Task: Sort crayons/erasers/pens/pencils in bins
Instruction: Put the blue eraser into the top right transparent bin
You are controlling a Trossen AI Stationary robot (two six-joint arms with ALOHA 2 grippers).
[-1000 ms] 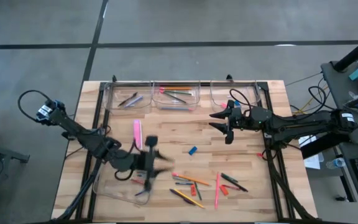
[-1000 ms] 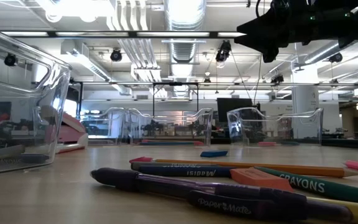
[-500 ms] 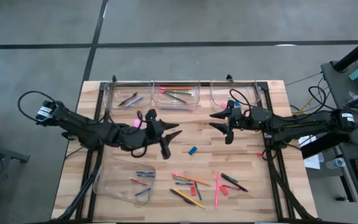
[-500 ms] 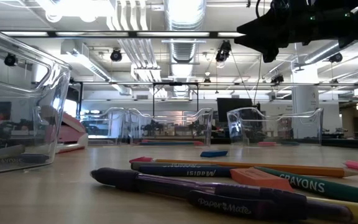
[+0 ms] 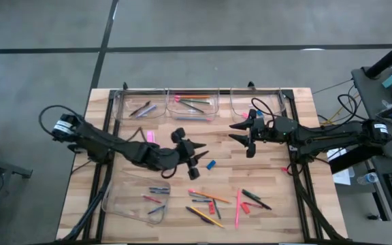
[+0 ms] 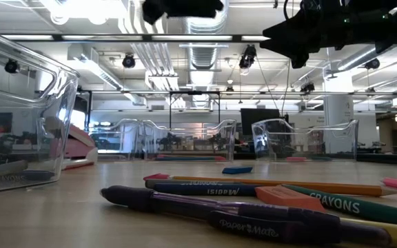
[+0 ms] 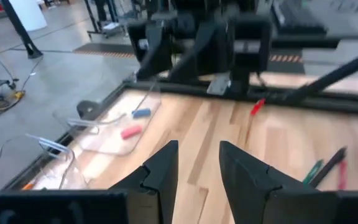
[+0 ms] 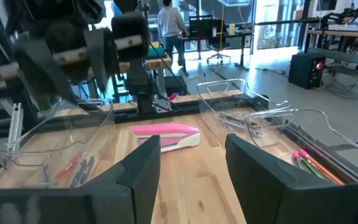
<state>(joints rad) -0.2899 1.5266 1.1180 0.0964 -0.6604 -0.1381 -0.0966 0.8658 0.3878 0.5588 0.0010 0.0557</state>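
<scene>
Table: wooden slat table (image 5: 278, 224) on a grey concrete floor, seen from above, with my two dark arms reaching in from either side.
Loose pile: nearest the front edge lie pencils (image 5: 237, 207), pens (image 5: 256, 199) and crayons (image 6: 353, 204), with a pink eraser (image 6: 289, 197) among them.
Front bin: clear tub (image 5: 114, 202) at front left, holding a few sticks.
Left gripper: my left gripper (image 5: 197, 157) hovers over mid-table, fingers (image 7: 160, 171) parted with a narrow gap, empty.
Blue eraser: small block (image 5: 211, 164) on the wood just beside my left gripper.
Right gripper: my right gripper (image 5: 241, 133) hangs above the table right of centre, fingers (image 8: 143, 163) apart, holding nothing.
Stapler: pink stapler (image 8: 167, 135) lies mid-left.
Back bins: three clear tubs (image 5: 194, 105) along the far edge, two with sticks inside.
</scene>
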